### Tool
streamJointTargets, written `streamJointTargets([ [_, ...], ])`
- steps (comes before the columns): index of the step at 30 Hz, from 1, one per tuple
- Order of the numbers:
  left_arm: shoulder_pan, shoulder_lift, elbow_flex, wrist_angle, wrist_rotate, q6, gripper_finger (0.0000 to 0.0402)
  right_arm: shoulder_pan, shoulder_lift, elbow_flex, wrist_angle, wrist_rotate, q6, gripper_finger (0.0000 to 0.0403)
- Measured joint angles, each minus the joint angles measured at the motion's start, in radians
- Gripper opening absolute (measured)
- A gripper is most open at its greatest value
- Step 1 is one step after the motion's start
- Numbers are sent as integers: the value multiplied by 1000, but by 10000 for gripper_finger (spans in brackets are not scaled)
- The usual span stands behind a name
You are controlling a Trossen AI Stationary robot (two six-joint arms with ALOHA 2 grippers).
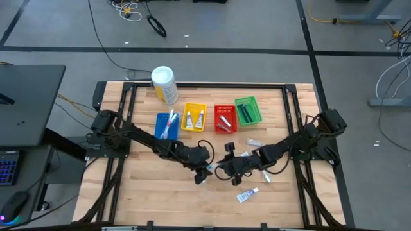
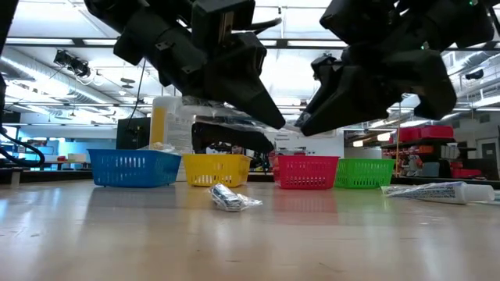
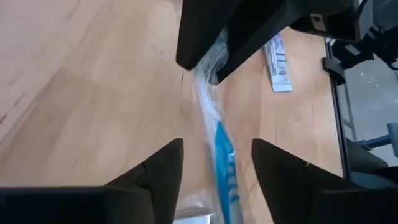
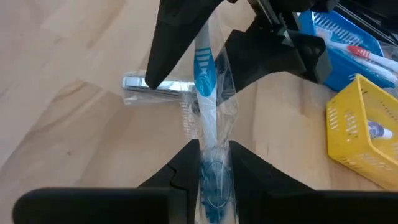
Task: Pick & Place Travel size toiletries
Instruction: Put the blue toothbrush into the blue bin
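A blue-and-white toothbrush in a clear wrapper hangs in the air above the table's middle, between my two grippers. My right gripper is shut on one end of it. My left gripper faces it from the left, open. Its fingers stand on either side of the toothbrush's other end without touching it. More toiletries lie on the table: a toothpaste tube, a silver-wrapped item and small packets. My right gripper pinches the toothbrush between its two fingers at the wrapped end nearest it. The fingers come roughly level from the table's right, and the brush runs on forward from them. It is lifted clear of the table, about level.
Along the far side stand a blue basket, a yellow basket, a red basket and a green basket, each with items inside. A white-and-yellow canister stands behind them. There is bare wood near the front edge.
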Motion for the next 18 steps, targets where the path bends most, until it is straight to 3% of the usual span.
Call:
streamJointTargets([
  [8, 12, 0, 0, 2, -50, 4, 110, -1, 0, 0, -1, 1, 0, 78],
  [14, 30, 0, 0, 3, -44, 22, 40, -6, 0, 0, -1, 2, 4, 104],
  [18, 35, 0, 0, 2, -49, 21, 29, -18, 0, 0, 0, 1, 30, 129],
])
